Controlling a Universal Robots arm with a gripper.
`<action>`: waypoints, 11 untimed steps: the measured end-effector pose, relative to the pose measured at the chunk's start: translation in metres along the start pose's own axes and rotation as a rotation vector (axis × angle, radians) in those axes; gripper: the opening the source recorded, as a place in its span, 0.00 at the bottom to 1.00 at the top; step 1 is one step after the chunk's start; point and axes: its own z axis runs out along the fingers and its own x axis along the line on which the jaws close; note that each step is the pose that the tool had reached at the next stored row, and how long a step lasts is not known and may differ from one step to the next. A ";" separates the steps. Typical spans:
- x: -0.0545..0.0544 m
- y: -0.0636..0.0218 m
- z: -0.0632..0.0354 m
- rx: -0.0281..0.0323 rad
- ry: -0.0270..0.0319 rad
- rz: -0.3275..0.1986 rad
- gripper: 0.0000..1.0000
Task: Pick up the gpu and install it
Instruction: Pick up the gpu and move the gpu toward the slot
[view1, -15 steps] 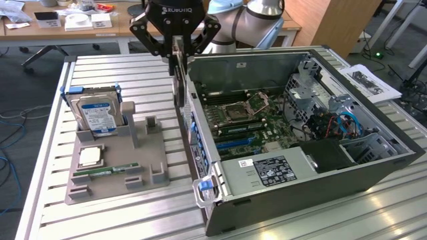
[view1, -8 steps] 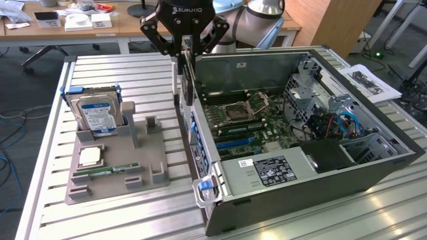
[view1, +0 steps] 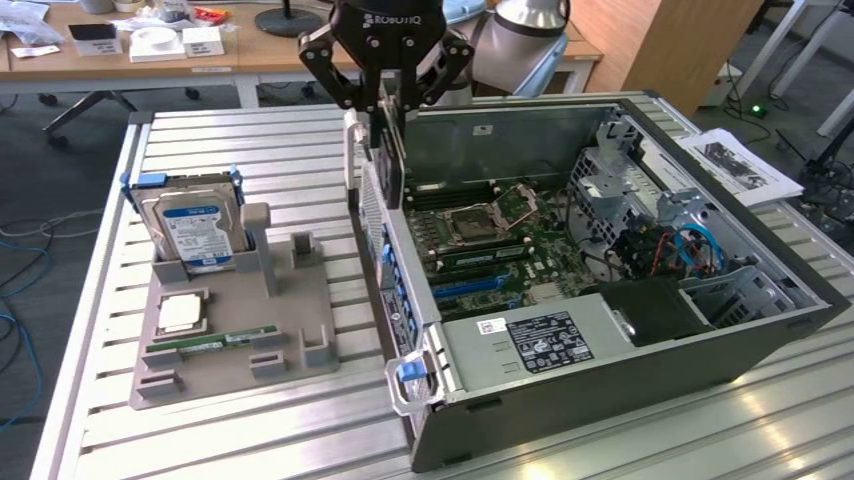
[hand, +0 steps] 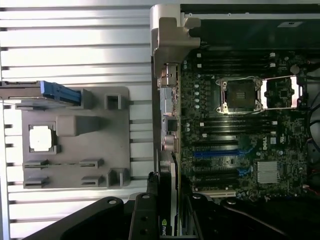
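Ribbed metal counter (view1: 240, 430) carries an open computer case (view1: 641, 385) and, at the exterior view's left, a grey tray (view1: 294, 295) with a hard drive (view1: 194, 230). The tool (view1: 387, 100) grips the gpu (view1: 384, 165) upright above the case's left wall. In the wrist view, the tool (hand: 170, 215) is clamped on the gpu (hand: 167, 185), just beside the motherboard (hand: 235, 130).

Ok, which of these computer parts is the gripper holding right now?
The gpu, the dark card hanging on edge in the gripper over the computer case. The hard drive, processor and memory stick sit in the grey holder.
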 end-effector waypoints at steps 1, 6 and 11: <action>-0.002 0.0001 0.0000 -0.0004 0.0000 0.000 0.27; -0.010 0.0007 0.0003 -0.0013 0.0001 0.000 0.27; -0.018 0.0013 0.0005 -0.0018 0.0001 0.000 0.27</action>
